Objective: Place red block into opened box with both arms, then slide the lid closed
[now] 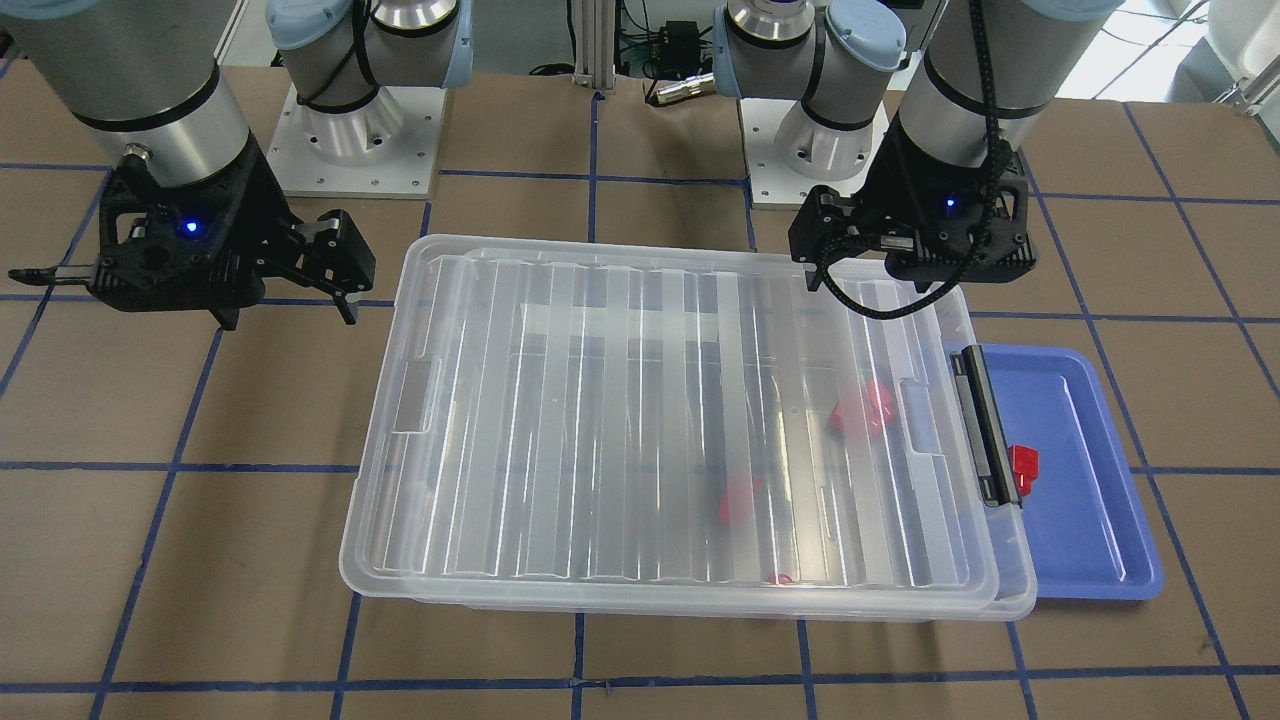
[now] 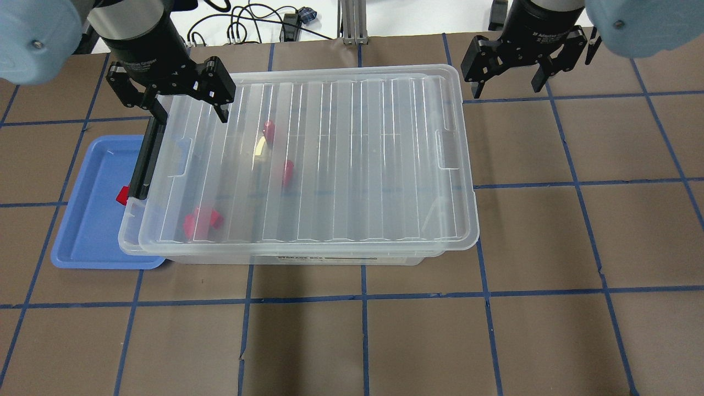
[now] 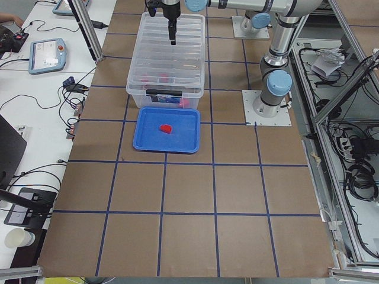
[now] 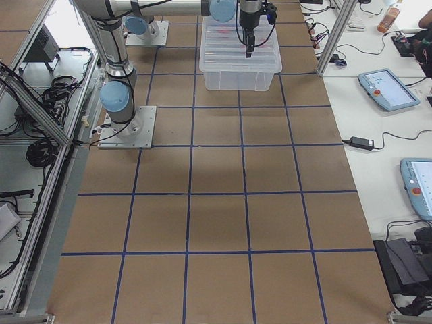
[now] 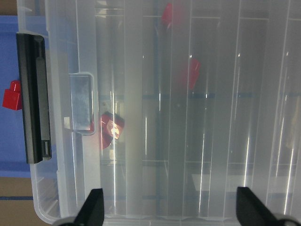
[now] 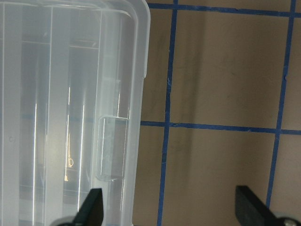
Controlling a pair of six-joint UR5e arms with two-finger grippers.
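Box (image 2: 330,258) mid-table, lid (image 2: 352,154) over nearly all of it, offset slightly right, left rim peeking out. Thin clear plastic: probably light, slick, flexy; best pushed at an end edge or recessed tab, not mid-panel. Blue tray (image 2: 88,220) at left end. Left gripper (image 2: 192,118) wide open above lid's far-left corner. Right gripper (image 2: 507,91) wide open, off the far-right corner. Clip bar (image 2: 147,159) on left end, likely snag. Three red blocks (image 2: 201,220) under lid, one red block (image 2: 122,194) in tray beside clip.

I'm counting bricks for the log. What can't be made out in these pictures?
- Red blocks in the box: overhead view, the ribbed lid blurs them, so their count is uncertain.
- Red brick on the blue tray: overhead view, the black clip bar hides most of it.
- Box label: overhead view, too small to read.
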